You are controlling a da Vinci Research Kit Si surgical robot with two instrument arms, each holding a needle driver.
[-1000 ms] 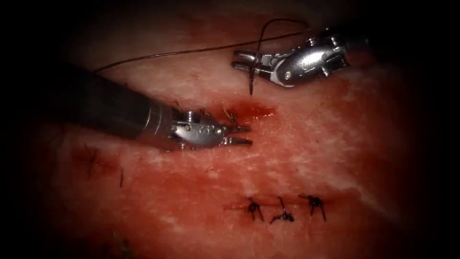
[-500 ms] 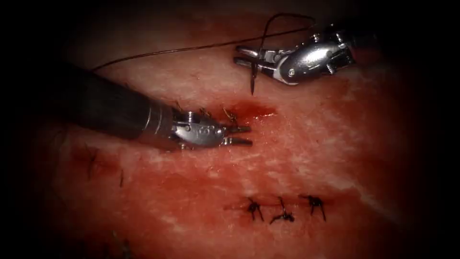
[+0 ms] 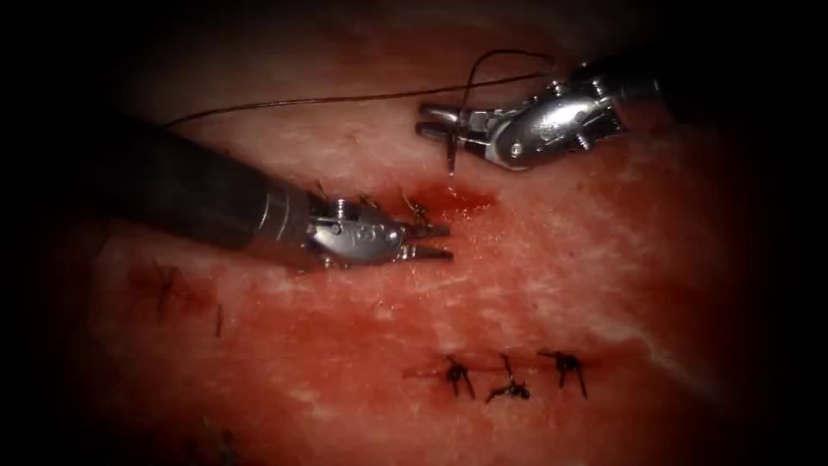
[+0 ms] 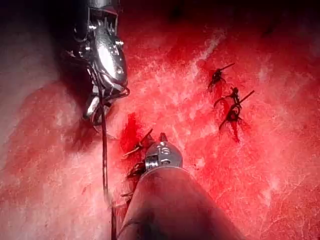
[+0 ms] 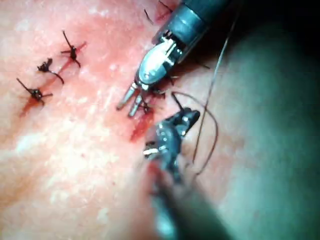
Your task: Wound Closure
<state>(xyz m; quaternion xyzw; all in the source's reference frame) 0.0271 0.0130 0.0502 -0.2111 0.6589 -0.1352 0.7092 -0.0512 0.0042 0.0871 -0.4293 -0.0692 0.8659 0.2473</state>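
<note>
Holding the needle (image 3: 452, 142) across its jaws, the right end effector (image 3: 435, 122) hangs above the tissue (image 3: 604, 285), just past the far side of the open cut (image 3: 453, 200), toward the tissue's far edge. The jaws are pressed together on the needle partway along its curve. Its long axis stands nearly upright in the endoscope view, the point aimed down at the red fluid (image 3: 461, 203) pooled in the cut and ending just short of it; the needle is not in the tissue.

From the needle's upper end the thread (image 3: 345, 97) arcs in a small loop over the tool, then runs in a long line left across the tissue's far part, behind the left shaft.

The left end effector (image 3: 435, 242) lies low on the tissue at the left end of the cut, jaws slightly spread and pinching nothing, tips pointing right along the cut, beside a tied stitch (image 3: 417, 209). Of the two, the left tool sits nearer the needle's target, and is closest to the cut's edge.

Three tied stitches (image 3: 509, 375) sit in a row well apart from both tools, toward the tissue's near edge. The surface looks wet and soft, and the ground right of the cut lies bare.
</note>
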